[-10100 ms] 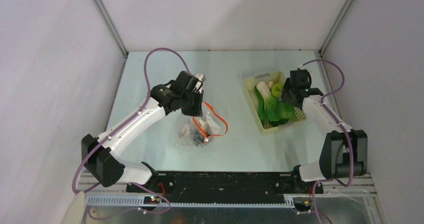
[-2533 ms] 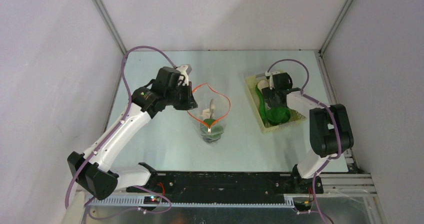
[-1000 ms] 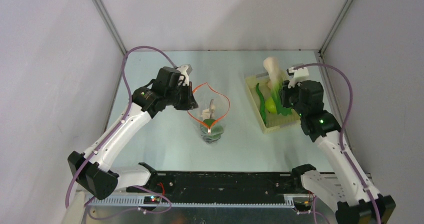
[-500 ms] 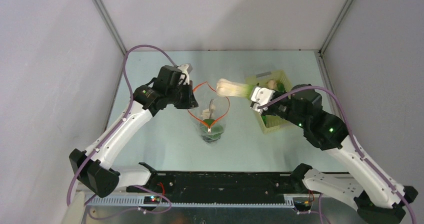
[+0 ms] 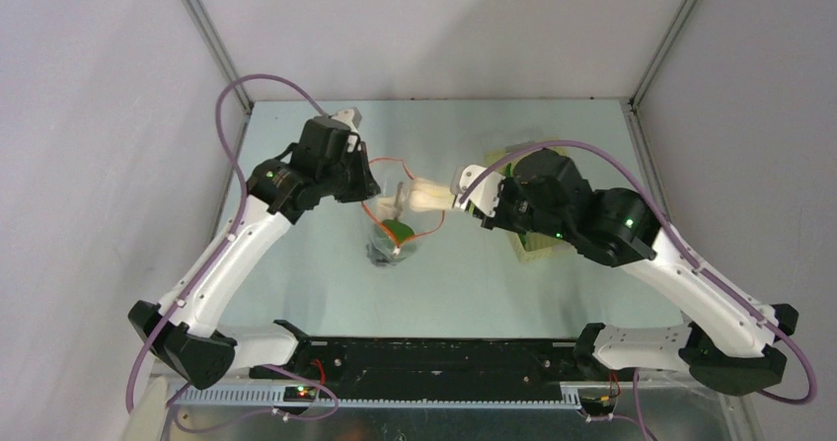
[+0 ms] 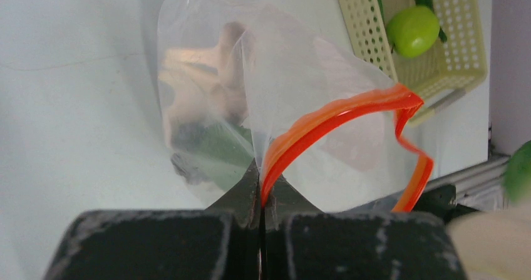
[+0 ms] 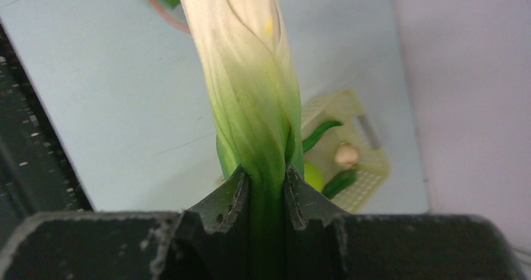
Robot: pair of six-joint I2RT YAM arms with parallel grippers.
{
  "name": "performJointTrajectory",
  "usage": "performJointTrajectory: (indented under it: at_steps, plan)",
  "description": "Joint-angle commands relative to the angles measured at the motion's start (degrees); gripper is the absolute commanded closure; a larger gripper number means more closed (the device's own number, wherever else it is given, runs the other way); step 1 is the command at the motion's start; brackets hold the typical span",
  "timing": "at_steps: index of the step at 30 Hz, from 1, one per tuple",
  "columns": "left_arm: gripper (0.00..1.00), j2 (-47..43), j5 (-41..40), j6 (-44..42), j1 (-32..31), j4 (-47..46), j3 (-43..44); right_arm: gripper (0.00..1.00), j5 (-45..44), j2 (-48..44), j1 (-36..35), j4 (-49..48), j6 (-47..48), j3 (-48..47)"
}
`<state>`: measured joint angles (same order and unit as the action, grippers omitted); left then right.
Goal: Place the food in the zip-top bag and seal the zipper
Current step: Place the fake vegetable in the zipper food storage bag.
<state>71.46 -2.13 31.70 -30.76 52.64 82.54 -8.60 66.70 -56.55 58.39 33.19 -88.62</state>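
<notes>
L gripper (image 6: 260, 183) pinched tight on zipper (image 6: 325, 120); R gripper (image 7: 266, 181) clamps bok choy (image 7: 247, 86) by bag (image 6: 206, 48).

zip-top bag (image 5: 390, 236) left of basket (image 6: 360, 23), bok choy (image 5: 426, 197) between them

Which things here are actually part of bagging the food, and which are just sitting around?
Part of the job:
- zip-top bag, its zipper pinched by the left gripper
- bok choy clamped in the right gripper
- green apple, green pepper and mushroom, not yet bagged

Just lying about:
- pale yellow basket holding them
- table
</notes>
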Motion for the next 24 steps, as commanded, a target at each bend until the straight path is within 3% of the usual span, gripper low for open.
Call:
performJointTrajectory:
  at_steps: [1,9,16,24]
  plan:
    - [1.00,0.1,-7.4,1.9,-0.9,1.5,6.7,1.00,2.4,0.2,-0.5,1.6,-9.5,-2.2]
    - [1.00,3.9,-15.8,0.5,-7.1,-0.4,5.7,1.00,9.3,3.6,3.6,-0.7,-24.8,-2.2]
    - [1.00,9.2,-14.8,2.2,-11.3,-4.5,4.5,1.00,15.2,8.1,7.3,3.9,-38.6,-1.4]
    - [1.00,9.8,-18.5,1.1,-16.7,-8.6,3.8,1.00,24.4,7.5,9.9,7.6,-45.5,6.6]
